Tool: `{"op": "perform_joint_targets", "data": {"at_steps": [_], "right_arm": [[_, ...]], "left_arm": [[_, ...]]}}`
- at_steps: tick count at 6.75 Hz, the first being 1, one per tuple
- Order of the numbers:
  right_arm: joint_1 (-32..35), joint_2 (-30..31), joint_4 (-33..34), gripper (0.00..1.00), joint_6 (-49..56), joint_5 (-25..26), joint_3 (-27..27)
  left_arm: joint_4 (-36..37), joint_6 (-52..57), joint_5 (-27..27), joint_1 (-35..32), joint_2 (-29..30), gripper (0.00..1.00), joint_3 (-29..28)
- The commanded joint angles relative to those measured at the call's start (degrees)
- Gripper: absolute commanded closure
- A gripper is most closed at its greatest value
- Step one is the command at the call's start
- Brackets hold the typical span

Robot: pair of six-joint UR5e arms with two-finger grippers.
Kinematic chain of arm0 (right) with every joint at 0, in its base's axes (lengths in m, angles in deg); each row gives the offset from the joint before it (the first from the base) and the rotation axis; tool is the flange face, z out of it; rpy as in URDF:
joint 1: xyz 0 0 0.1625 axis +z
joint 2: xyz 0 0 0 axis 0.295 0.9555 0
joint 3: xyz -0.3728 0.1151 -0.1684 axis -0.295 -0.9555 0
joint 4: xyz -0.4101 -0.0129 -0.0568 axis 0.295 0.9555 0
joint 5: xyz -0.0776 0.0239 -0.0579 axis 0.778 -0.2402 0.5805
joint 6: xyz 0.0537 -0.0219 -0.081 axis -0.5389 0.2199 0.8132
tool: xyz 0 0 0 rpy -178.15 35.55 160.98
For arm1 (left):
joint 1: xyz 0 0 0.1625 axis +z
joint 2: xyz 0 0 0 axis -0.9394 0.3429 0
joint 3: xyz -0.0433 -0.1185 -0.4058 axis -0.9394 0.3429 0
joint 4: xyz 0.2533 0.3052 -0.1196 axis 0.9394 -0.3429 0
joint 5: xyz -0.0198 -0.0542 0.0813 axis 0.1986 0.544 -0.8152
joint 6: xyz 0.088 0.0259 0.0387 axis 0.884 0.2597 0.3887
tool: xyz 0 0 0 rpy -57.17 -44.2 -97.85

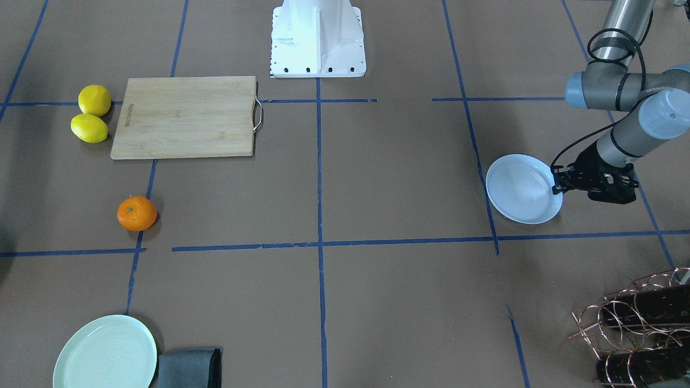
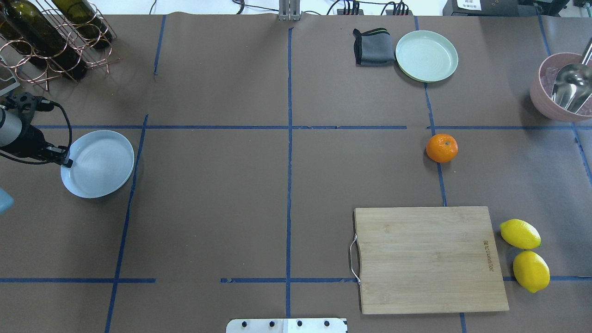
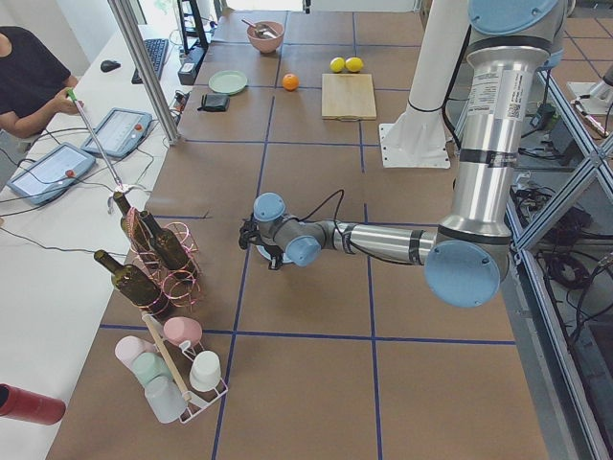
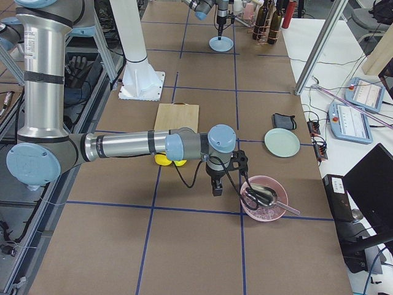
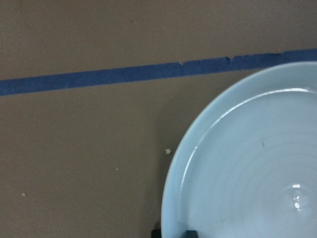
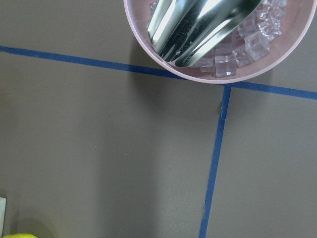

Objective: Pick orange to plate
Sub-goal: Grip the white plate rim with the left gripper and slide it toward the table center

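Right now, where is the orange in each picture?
Front-facing: orange at left, below the board.
Overhead: right, above the board.
Exterior left: far top, left of the board.
Exterior right: not seen, maybe behind the right arm.
Left wrist: not in it.
Right wrist: not in it.
Landmark: the board.

Left end effector (image 1: 556,187) clamped, low; right arm (image 4: 123,145) outstretched.

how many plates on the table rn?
2. The white plate sits at the left hand; the mint-green plate lies beside the grey cloth. No others visible.
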State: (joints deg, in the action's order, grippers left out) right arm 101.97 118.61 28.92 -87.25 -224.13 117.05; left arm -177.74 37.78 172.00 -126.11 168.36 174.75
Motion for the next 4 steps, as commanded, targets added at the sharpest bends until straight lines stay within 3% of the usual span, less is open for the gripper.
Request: {"op": "perform_joint_targets", "data": {"at_steps": [1, 3, 4], "right_arm": [[0.0, 0.0, 0.0, 0.0, -0.1, -1.6, 0.0], [-0.1, -0.1, 0.0, 0.0, -0.2, -5.0, 0.0], [-0.4, -0.1, 0.0, 0.0, -0.3, -5.3, 0.0]], "left_arm": [[0.2, -4.9, 8.4, 0.0, 4.5, 1.0, 2.5], [0.1, -22.6, 8.9, 2.5, 15.6, 1.0, 2.8], [0.2, -30.5, 7.4, 11.1, 21.1, 1.0, 2.1]]}}
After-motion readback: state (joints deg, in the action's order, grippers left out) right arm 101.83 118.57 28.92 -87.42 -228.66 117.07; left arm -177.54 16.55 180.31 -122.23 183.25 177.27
